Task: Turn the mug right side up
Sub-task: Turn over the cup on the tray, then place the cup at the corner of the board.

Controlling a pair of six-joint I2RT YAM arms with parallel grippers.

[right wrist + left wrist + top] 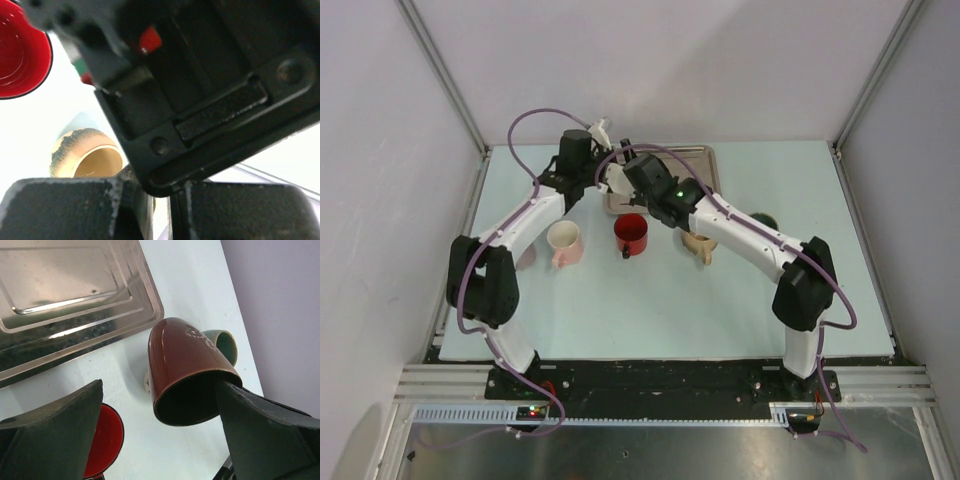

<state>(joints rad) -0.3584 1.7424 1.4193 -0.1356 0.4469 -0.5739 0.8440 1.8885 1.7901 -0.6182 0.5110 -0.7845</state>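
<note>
Pale-blue tbl [670, 300], white walls. 6 mugs: brown mug [185, 365], red mug [631, 234], pink mug [565, 243], tan mug [700, 245], green mug [223, 342], mauve mug; 1 steel tray [75, 290]. Brown mug sits btwn the spread fingers of the L gripper [160, 385], rim against one finger, apart from the other. Its long axis is tilted: mouth faces back twd the wrist & down, base up & away. R gripper [161, 200] fingers are pressed together.
</note>
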